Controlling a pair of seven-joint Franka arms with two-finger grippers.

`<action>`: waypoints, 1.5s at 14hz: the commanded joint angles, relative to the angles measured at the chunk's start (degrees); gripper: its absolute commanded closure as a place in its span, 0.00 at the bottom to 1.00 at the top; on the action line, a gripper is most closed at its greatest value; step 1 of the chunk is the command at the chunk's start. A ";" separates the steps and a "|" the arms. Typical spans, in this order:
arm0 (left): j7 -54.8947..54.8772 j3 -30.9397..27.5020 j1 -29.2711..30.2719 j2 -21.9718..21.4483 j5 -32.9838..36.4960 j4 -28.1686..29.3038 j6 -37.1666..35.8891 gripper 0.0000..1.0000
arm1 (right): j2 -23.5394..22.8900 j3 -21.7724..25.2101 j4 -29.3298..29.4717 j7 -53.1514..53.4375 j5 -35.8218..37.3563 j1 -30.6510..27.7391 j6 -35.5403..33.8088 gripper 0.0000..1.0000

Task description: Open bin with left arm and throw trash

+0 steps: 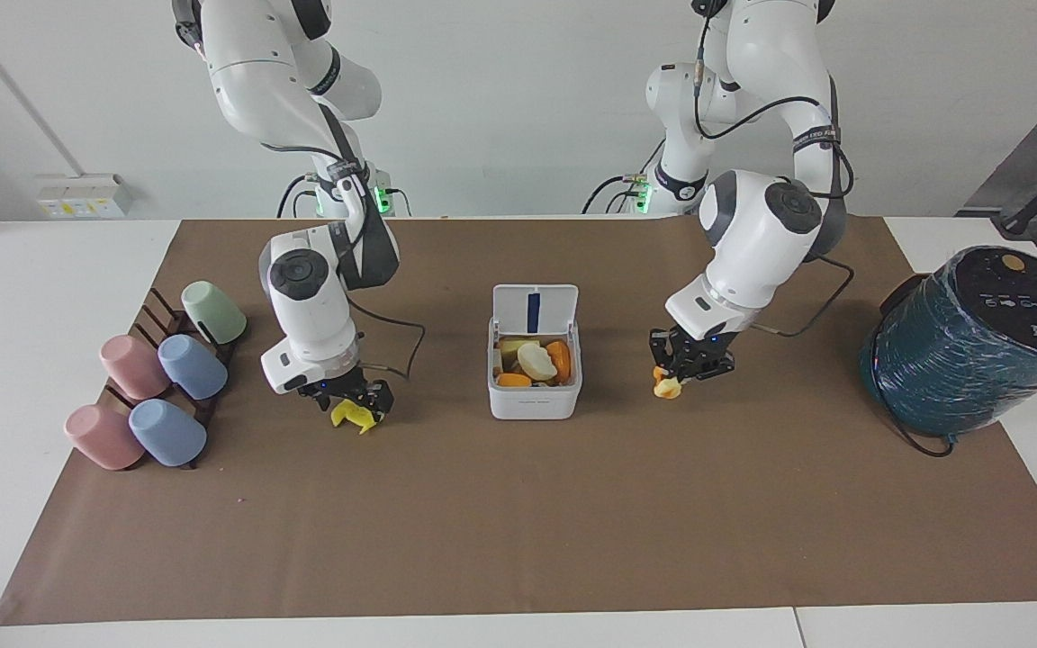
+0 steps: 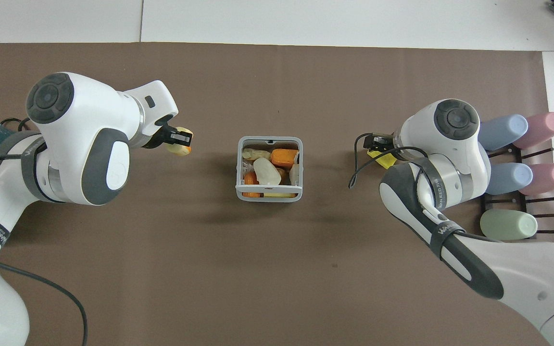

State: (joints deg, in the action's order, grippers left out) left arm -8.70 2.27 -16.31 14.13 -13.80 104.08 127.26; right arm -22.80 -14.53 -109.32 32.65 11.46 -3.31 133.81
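Note:
The white bin (image 1: pixel 534 396) stands mid-mat with its lid (image 1: pixel 535 309) hinged up. It holds several pieces, a cream-white lump (image 1: pixel 536 360) on top; the bin also shows in the overhead view (image 2: pixel 269 196). My left gripper (image 1: pixel 692 371) is shut on the yellow-orange block (image 1: pixel 665 387) and holds it above the mat beside the bin, toward the left arm's end; it also shows in the overhead view (image 2: pixel 181 148). My right gripper (image 1: pixel 355 402) is open around the bright yellow bent piece (image 1: pixel 355 417), low at the mat between the bin and the cups.
A big teal wrapped cylinder (image 1: pixel 973 346) lies at the left arm's end of the mat. Several pastel cups lie on a dark rack (image 1: pixel 154 310) at the right arm's end. Bare brown mat (image 1: pixel 518 522) stretches farther from the robots than the bin.

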 commanded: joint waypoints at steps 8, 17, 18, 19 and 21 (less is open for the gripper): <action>5.59 5.02 -4.52 0.90 -13.53 -2.47 3.95 1.00 | -0.75 -0.76 -0.37 5.23 1.64 -0.47 2.16 1.00; 15.29 5.46 -8.03 0.28 -12.92 -3.01 4.84 0.00 | 1.79 -0.94 4.55 5.40 0.67 -0.91 -3.81 1.00; 15.46 5.55 -8.12 0.20 -12.92 -3.01 4.84 0.00 | 3.01 -0.94 4.90 5.49 0.50 -1.00 -4.34 1.00; 15.55 5.55 -8.30 0.20 -13.01 -3.01 5.01 0.00 | 4.16 -0.94 5.08 5.58 0.41 -1.00 -4.61 1.00; 17.56 5.55 -9.34 0.28 -12.92 -3.01 5.80 0.00 | 6.44 -1.03 5.52 5.50 -1.34 -1.00 -6.54 1.00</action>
State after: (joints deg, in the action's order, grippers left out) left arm 6.69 8.36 -23.98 14.28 -26.17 101.59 132.10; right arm -19.00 -14.62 -103.70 36.81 11.27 -3.42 129.44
